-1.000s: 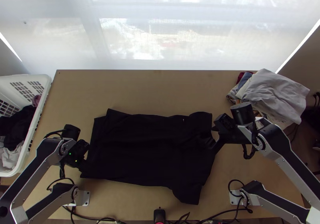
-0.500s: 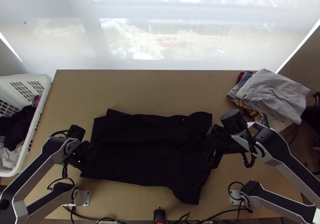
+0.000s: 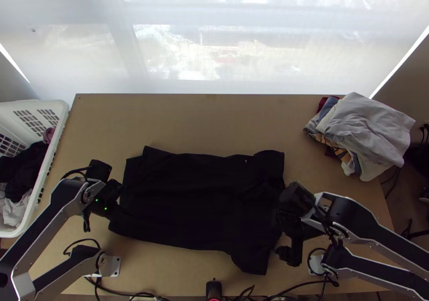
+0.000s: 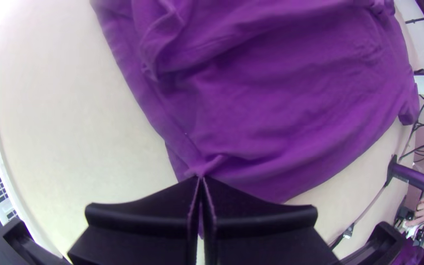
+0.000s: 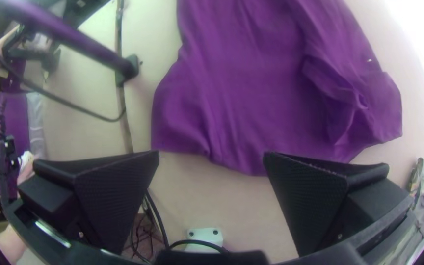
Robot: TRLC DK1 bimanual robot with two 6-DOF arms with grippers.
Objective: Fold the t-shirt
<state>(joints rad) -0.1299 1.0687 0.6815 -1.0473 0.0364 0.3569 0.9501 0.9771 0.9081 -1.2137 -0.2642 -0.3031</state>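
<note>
Toward the desk's (image 3: pixel 204 124) near edge the right gripper (image 3: pixel 280 237) had been shifted since the earlier frame. In the top view, the t-shirt (image 3: pixel 198 199) was spread, somewhat rumpled, across the desk — the left gripper (image 3: pixel 111 215) was set at its left end, and clothes (image 3: pixel 370 129) were piled beyond its right. In the left wrist view, cloth near one corner was clenched between the fingers (image 4: pixel 143 216). In the right wrist view, the fingers (image 5: pixel 114 196) were parted — held near the t-shirt's edge, cloth released.
</note>
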